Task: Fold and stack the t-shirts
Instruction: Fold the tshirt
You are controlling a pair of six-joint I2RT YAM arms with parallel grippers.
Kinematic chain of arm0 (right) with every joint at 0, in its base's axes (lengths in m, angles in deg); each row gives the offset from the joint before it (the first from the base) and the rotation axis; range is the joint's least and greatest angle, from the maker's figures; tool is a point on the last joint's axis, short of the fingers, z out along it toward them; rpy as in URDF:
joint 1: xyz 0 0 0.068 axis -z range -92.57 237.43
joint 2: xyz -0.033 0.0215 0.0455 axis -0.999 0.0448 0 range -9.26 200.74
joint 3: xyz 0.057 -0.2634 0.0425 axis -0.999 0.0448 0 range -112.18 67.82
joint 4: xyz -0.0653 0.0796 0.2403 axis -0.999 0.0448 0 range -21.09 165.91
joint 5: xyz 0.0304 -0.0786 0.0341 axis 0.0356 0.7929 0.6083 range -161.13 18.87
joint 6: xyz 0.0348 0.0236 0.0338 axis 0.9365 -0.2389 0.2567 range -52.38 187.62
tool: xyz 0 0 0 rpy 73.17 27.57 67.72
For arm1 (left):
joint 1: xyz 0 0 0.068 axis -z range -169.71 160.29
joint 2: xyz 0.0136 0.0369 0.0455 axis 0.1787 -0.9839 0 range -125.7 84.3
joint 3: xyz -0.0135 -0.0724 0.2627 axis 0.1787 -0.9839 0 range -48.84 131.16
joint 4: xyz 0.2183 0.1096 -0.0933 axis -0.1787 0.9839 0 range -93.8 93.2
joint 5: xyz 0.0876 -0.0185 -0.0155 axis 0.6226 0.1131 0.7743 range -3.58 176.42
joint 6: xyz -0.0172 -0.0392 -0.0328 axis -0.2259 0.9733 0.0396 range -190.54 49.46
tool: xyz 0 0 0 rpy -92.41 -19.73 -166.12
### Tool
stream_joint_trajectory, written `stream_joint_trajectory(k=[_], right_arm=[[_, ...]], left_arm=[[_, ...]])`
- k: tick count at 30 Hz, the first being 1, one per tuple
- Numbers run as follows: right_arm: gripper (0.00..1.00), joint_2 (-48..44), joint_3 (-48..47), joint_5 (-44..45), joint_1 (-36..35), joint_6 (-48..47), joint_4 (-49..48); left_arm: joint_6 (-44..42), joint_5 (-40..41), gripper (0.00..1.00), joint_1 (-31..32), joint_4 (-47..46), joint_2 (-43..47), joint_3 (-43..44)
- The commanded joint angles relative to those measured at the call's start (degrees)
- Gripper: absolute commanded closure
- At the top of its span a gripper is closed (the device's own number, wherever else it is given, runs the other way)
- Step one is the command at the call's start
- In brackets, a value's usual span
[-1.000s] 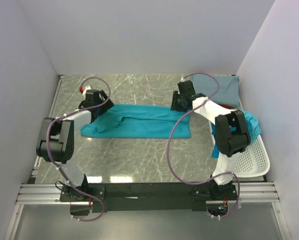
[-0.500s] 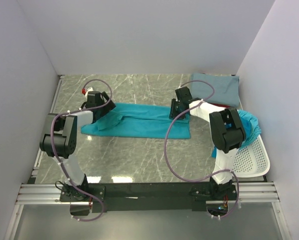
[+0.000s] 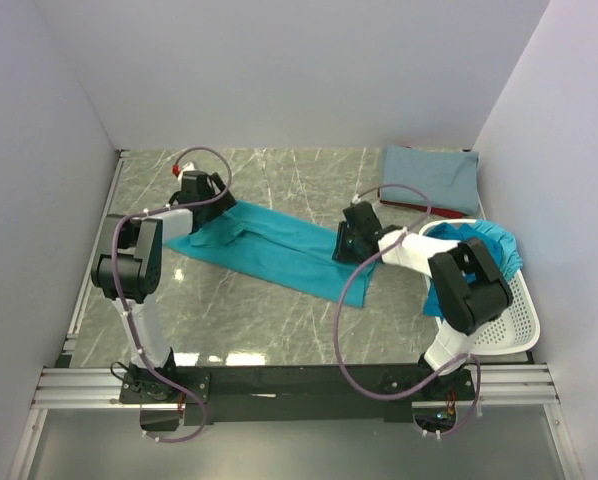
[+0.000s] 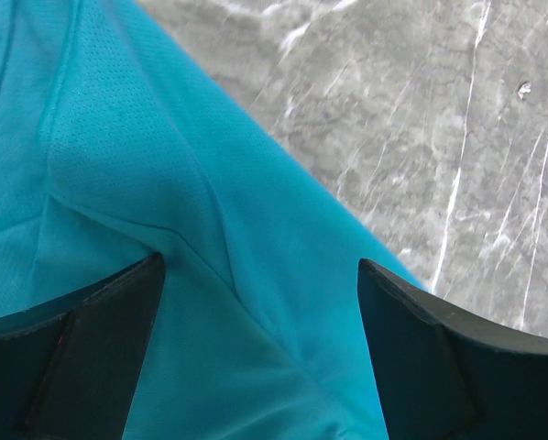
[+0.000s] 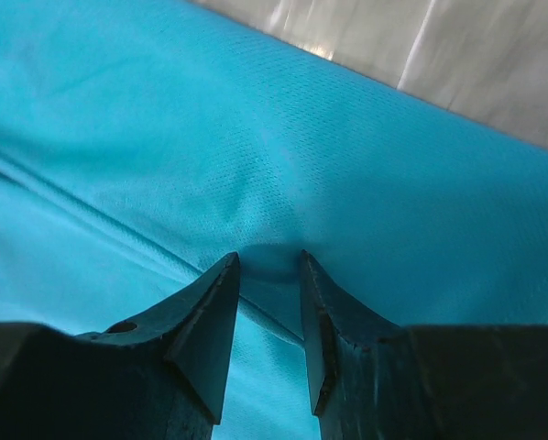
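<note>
Grey marble tabletop (image 3: 239,320) carries a long, rumpled bright teal cloth t-shirt (image 3: 279,250) lying slantwise. The left gripper (image 4: 257,266) gapes wide above it, and the right gripper (image 5: 268,257) presses on it, part open.

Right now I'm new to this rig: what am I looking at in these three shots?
Two robot arms are bolted at the near edge of a marble table. The wide picture looks down from above and behind them. The two close-ups come from a camera on each wrist. A teal t-shirt lies stretched across the table. The right tool presses on it with its fingers apart. The left tool stands open over its other end, holding nothing. At the far right lies a folded grey-blue shirt, with a dark red one showing at its near edge. A white basket holds more teal shirts.
</note>
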State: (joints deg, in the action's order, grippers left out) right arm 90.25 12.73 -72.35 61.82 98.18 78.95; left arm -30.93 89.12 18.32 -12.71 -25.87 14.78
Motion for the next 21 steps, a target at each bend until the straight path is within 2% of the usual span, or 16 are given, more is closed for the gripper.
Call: stream_joint_trajectory(k=[1, 12, 16, 21], right_arm=[[0.60, -2.20, 7.36, 2.34, -4.53, 5.02, 4.90], [0.59, -11.87, 15.53, 6.40, -19.99, 15.75, 4.46], [0.59, -13.37, 16.33, 3.95, -24.04, 16.63, 0.35], [0.59, -10.48, 14.85, 0.00, -27.74, 15.84, -5.03]], left_arm=[[-2.17, 0.73, 0.07, 1.28, 3.72, -2.94, 3.00], [-5.60, 2.05, 0.07, 6.55, 6.88, -9.53, 13.63], [-7.18, 0.04, 0.07, 8.84, 5.83, -10.68, 15.05], [-7.62, -4.27, 0.07, 10.60, 2.93, -11.91, 16.89]])
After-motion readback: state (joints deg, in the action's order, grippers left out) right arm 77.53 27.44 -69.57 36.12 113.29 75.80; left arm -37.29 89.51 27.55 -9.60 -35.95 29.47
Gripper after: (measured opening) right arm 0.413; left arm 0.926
